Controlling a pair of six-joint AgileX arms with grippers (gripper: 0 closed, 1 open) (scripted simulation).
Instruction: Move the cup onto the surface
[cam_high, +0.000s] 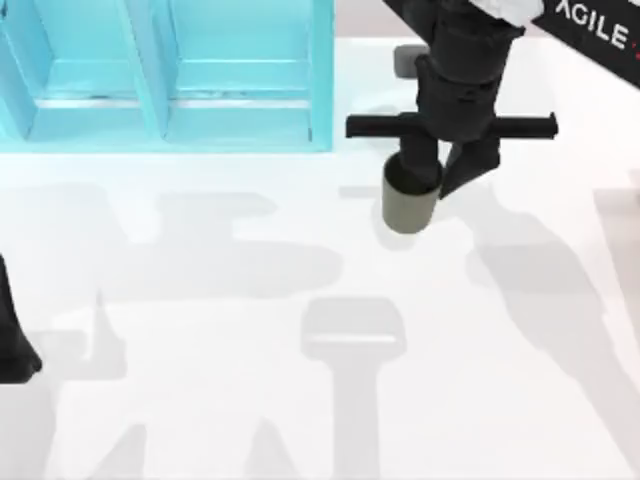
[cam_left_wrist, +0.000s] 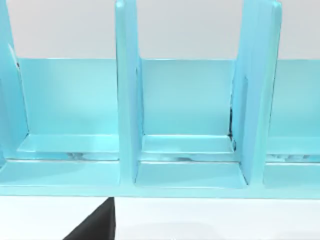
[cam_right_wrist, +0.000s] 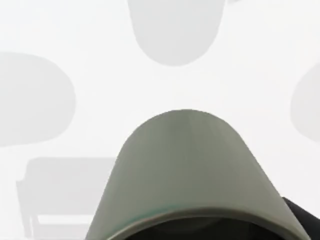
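Cup (cam_right_wrist: 192, 170), closest to the right wrist camera, its olive-grey wall rising from between the fingers of the right gripper (cam_high: 440, 172), which is closed on its rim. In the top view the cup (cam_high: 408, 203) hangs just below the gripper, over the bare white surface (cam_high: 300, 400), with the turquoise shelf (cam_high: 165, 70) off to the gripper's left. Whether the cup's base touches the surface cannot be told. Step in hand, by judgement: carrying and lowering; next, descent until the base seats, then release. The right arm reaches steeply down from the upper right; the left arm (cam_high: 12, 340) sits parked at the table's left edge.
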